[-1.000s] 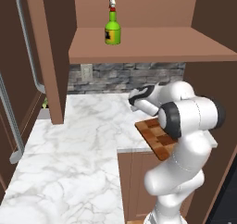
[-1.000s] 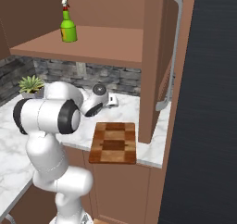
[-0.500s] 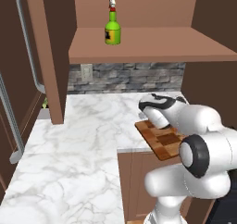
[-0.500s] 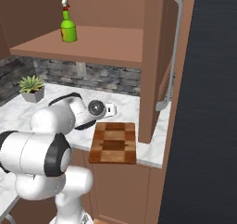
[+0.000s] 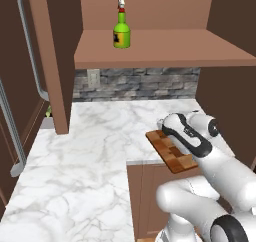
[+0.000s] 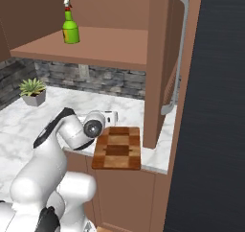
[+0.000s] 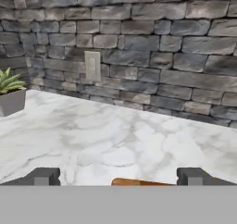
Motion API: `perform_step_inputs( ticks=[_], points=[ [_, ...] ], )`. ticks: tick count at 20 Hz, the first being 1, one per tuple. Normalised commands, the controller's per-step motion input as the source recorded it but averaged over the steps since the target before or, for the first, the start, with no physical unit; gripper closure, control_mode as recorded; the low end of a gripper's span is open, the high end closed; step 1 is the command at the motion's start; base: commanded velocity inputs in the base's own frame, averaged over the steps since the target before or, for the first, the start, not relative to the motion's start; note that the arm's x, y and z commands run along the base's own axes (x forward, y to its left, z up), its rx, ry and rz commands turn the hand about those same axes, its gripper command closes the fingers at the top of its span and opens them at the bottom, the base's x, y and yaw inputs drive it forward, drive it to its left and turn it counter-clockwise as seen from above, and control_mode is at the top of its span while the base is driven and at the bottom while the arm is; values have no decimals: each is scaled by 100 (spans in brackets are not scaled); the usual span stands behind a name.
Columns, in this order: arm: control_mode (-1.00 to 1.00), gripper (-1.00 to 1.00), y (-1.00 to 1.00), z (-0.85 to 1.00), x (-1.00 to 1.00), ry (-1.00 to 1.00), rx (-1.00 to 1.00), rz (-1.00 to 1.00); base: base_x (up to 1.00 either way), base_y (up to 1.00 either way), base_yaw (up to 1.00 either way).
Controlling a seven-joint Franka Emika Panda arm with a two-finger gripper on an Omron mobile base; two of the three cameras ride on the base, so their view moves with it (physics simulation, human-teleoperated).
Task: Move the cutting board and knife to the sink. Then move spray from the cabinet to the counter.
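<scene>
The arm has swung lower and back toward its base, beside the cutting board [image 6: 117, 147], since half a second ago; the gripper [image 7: 118, 177] hangs with jaws wide apart, holding nothing, aimed at the stone backsplash [image 7: 139, 52]; the board lies at the counter's [image 5: 95, 151] front edge; the spray [image 5: 121, 32] stands on the cabinet [image 5: 160, 48] shelf

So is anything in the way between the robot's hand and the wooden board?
Nothing visible. The gripper is open just above the counter, and the board edge shows right between its fingertips.
</scene>
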Motion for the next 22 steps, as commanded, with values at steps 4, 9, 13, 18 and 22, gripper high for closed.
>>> perform_step_inputs(
  ticks=[4, 9, 13, 18, 22],
  points=[
    [-100, -100, -7, 81, -35, 1, 5, 0, 0, 0, 0],
    [-100, -100, -1, 33, -56, 8, 5, -2, 0, 0, 0],
    [-100, -100, -13, 2, -74, 8, 9, -8, 0, 0, 0],
    [-100, -100, -7, 6, -70, 2, 12, -18, 0, 0, 0],
    [-100, -100, -4, 4, -67, 7, 23, -16, 0, 0, 0]
  ],
)
